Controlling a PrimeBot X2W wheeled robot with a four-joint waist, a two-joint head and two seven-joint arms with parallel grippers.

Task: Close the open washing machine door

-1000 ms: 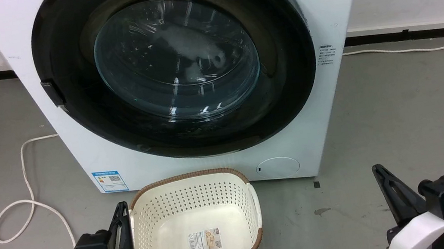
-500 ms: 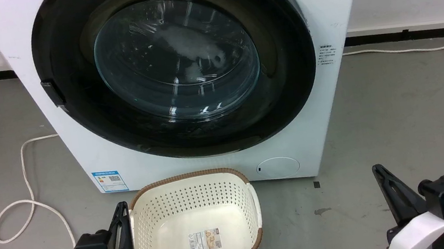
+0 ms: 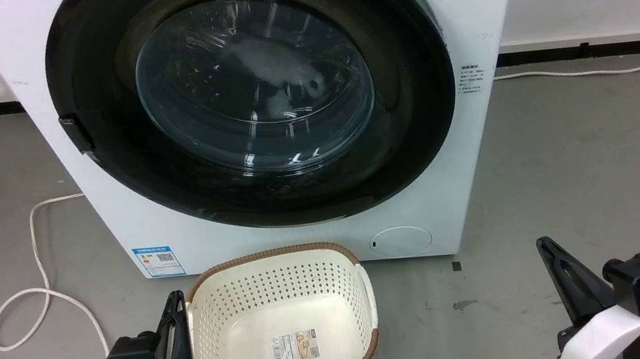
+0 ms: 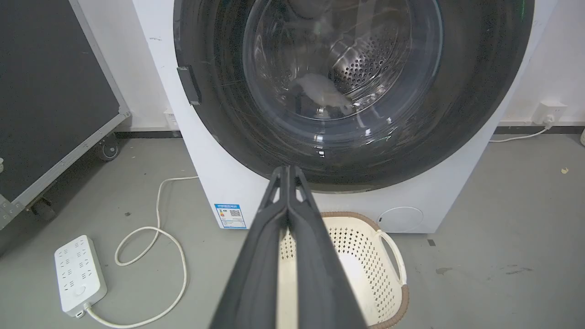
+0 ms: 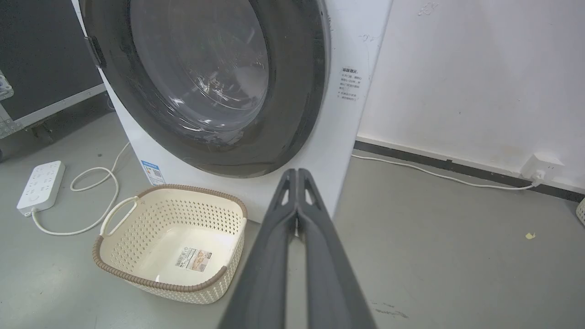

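A white washer stands on a grey floor, far and centre. Its door, a wide black ring around a bulging glass window, lies flat against the washer's front. The steel drum shows through the glass. A blue label sits low on the left of the front and a round flap low on the right. A cream basket stands on the floor near the washer. The left gripper, jaws pressed together and holding nothing, sits just left of the basket. The right gripper, also pinched closed and empty, is over bare floor at the near right. A power strip and a looped white cable lie at the left.
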